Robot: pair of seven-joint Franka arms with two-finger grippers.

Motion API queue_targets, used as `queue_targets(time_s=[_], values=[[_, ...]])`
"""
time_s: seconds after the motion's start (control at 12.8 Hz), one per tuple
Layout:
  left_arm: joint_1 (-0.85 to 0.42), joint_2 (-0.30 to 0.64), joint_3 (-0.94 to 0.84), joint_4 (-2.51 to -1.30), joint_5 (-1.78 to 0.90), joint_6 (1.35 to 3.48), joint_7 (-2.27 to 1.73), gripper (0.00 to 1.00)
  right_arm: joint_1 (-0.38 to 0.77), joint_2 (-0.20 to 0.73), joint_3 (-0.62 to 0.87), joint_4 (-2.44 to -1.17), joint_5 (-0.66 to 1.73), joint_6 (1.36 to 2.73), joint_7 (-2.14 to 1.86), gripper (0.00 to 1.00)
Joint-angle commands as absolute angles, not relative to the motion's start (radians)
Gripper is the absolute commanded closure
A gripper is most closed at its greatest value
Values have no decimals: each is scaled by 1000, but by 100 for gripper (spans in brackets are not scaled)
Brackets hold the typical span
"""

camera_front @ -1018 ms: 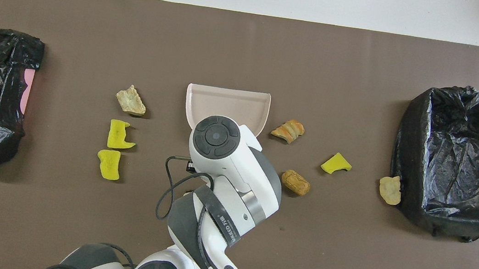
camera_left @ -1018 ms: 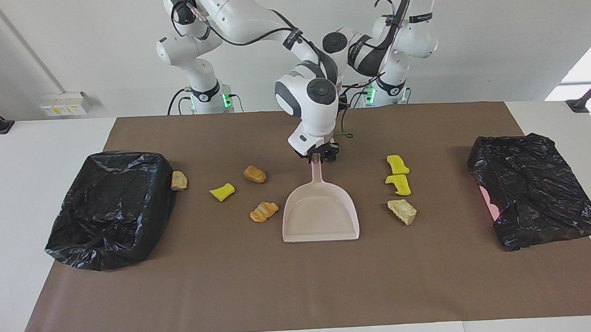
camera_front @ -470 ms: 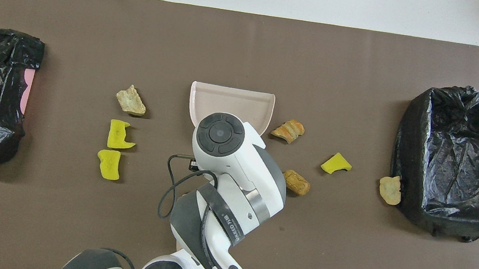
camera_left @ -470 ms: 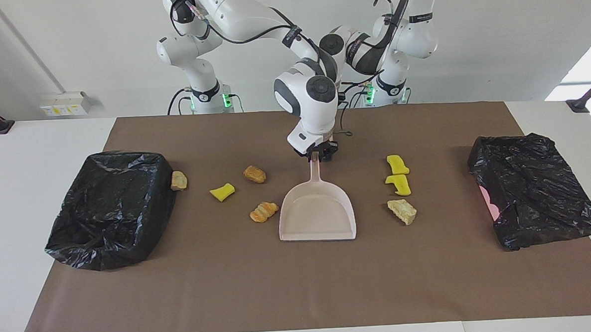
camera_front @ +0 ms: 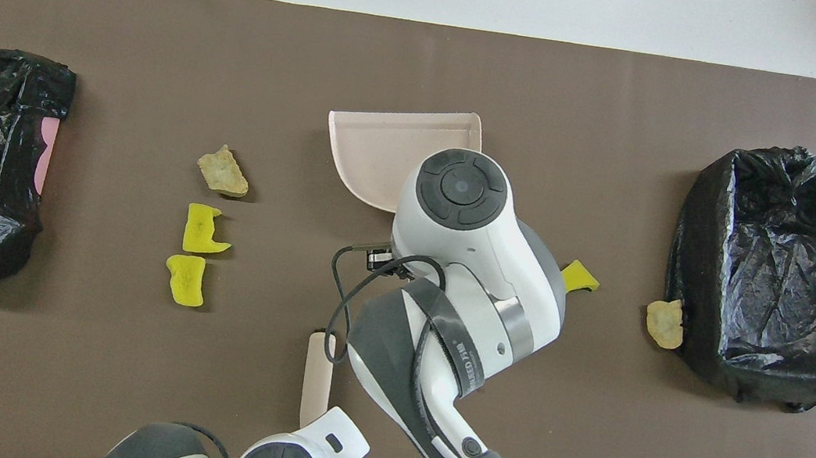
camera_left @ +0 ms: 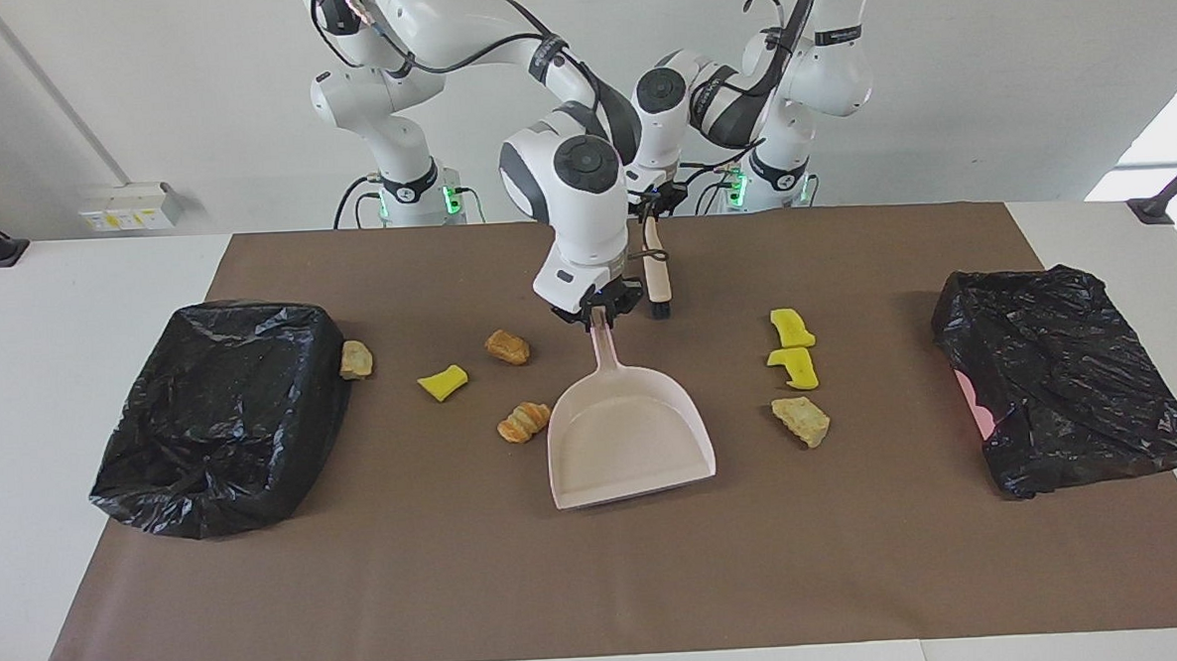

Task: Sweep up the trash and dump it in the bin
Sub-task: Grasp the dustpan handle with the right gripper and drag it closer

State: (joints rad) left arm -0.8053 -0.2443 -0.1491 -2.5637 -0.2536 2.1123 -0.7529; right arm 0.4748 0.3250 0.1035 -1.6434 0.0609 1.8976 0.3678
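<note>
Yellow foam wedges (camera_left: 792,329), tan bread-like chunks (camera_left: 525,422), scattered on mat

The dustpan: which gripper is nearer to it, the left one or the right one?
Right. The right gripper is shut on the dustpan's handle. The left gripper is apart from it, holding the brush over the mat on the robots' side of the dustpan.

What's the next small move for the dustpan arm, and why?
Probably set the dustpan flat, mouth toward the yellow and tan pieces on the left arm's side. The right gripper holds its handle, pan empty; the left gripper holds the brush, ready to sweep.
</note>
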Motion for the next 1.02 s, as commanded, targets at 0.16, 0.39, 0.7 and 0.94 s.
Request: queue_targets(time_s=[0.16, 0.39, 0.7, 0.94], values=[[-738, -273, -124, -2475, -270, 1878, -738, 100, 381, 253, 110, -1649, 74, 1804, -23, 100], [-561, -337, -124, -2389, -255, 1717, -695, 100, 328, 247, 109, -1649, 57, 1741, -317, 100], [-352, -309, -124, -2247, -175, 1612, -545, 100, 328, 219, 109, -1698, -79, 1755, -608, 100], [-186, -269, -124, -2229, -117, 1653, -355, 100, 322, 186, 109, -1798, -124, 1836, -827, 100]])
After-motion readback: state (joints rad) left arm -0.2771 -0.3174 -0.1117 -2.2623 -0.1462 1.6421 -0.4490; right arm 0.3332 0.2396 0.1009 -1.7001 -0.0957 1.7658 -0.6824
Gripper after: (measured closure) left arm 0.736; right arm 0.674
